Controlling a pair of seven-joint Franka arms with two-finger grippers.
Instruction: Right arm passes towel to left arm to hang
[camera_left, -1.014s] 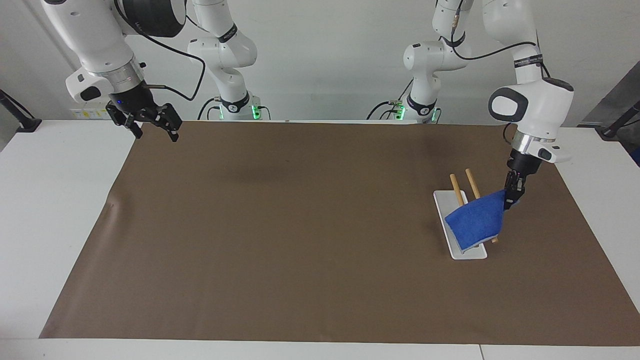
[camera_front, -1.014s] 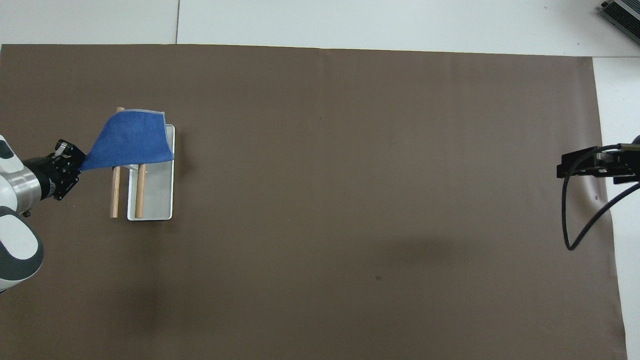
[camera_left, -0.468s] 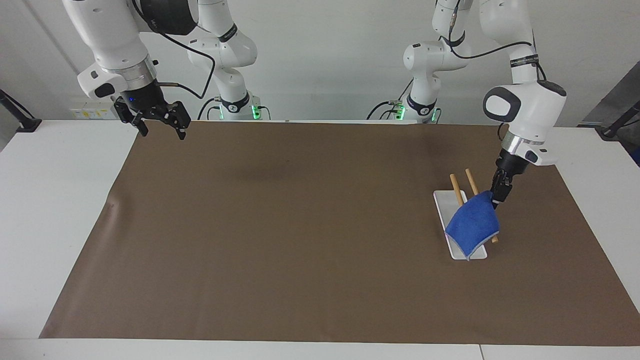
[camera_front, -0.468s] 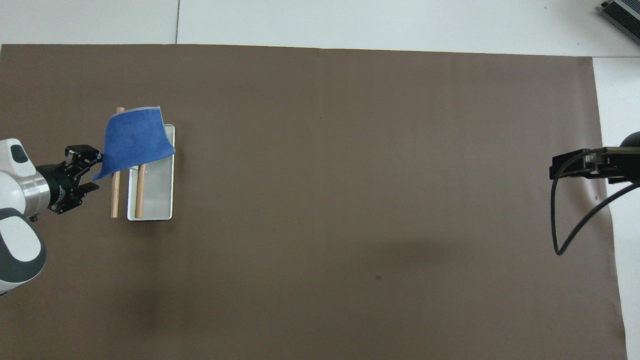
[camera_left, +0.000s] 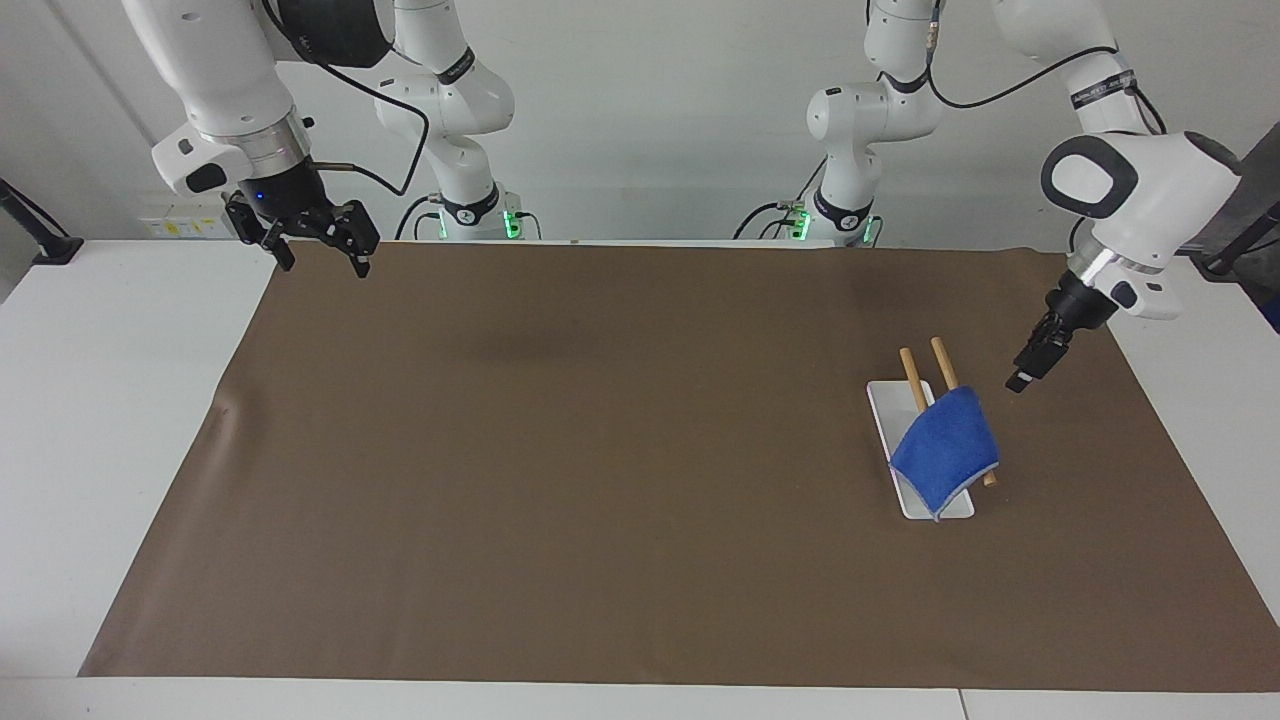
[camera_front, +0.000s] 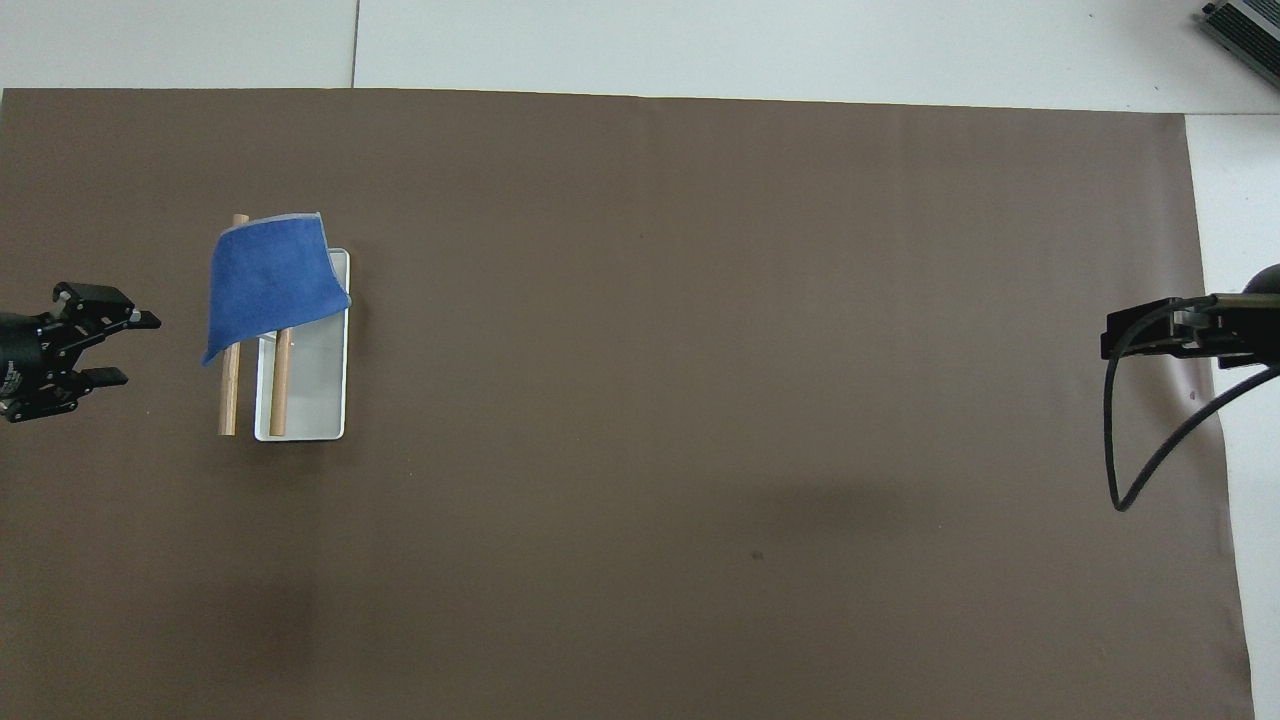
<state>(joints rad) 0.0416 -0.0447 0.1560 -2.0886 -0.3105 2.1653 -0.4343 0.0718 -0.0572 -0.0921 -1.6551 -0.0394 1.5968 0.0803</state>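
The blue towel (camera_left: 945, 450) (camera_front: 272, 280) is draped over the two wooden bars (camera_left: 912, 375) (camera_front: 230, 400) of the rack, covering the end farther from the robots. The rack's white base (camera_left: 885, 405) (camera_front: 310, 390) rests on the mat toward the left arm's end of the table. My left gripper (camera_left: 1020, 380) (camera_front: 130, 348) hangs open and empty over the mat beside the rack, apart from the towel. My right gripper (camera_left: 320, 262) (camera_front: 1150, 330) waits open and empty over the mat's edge at the right arm's end.
A brown mat (camera_left: 600, 450) (camera_front: 700, 400) covers most of the white table (camera_left: 120, 420). A black cable (camera_front: 1150, 460) loops down from the right wrist. A grey device (camera_front: 1245, 25) sits at the table's corner farthest from the robots.
The left gripper opened, let go of the towel's corner and drew back from the rack. The freed corner dropped, and the towel settled on the bars. The right gripper shifted slightly.
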